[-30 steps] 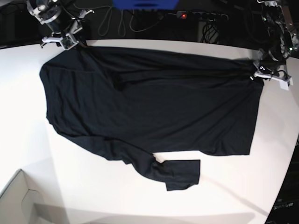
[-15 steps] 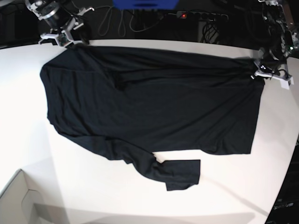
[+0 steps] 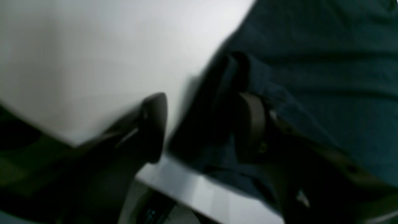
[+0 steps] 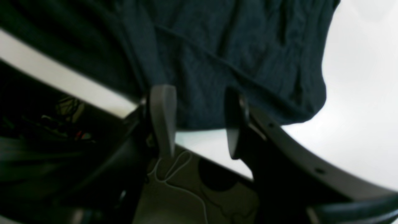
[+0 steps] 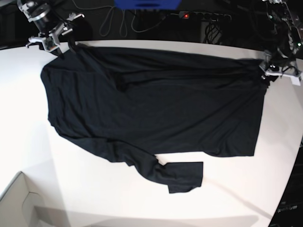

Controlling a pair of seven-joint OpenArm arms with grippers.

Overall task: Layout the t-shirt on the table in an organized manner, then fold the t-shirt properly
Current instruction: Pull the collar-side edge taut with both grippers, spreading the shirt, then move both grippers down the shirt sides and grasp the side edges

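The black t-shirt (image 5: 151, 104) lies spread across the white table (image 5: 142, 203), with one sleeve (image 5: 182, 176) folded out toward the front. My right gripper (image 5: 49, 41) is at the shirt's back left corner. In the right wrist view it (image 4: 199, 124) is open, its fingers (image 4: 163, 118) straddling the shirt's edge (image 4: 236, 46) near the table's rim. My left gripper (image 5: 279, 72) is at the shirt's back right corner. In the left wrist view it (image 3: 202, 127) is open, with a fold of the shirt (image 3: 311, 62) lying between the fingers (image 3: 248, 124), beside one of them.
A pale cardboard box corner (image 5: 19, 203) sits at the front left. Cables and a power strip (image 5: 203, 15) lie beyond the table's back edge. The table's curved edge runs down the right side (image 5: 296, 156).
My right gripper has moved left and a little back along the table's back edge, and the shirt's corner has followed slightly. My left gripper has shifted slightly right and up.
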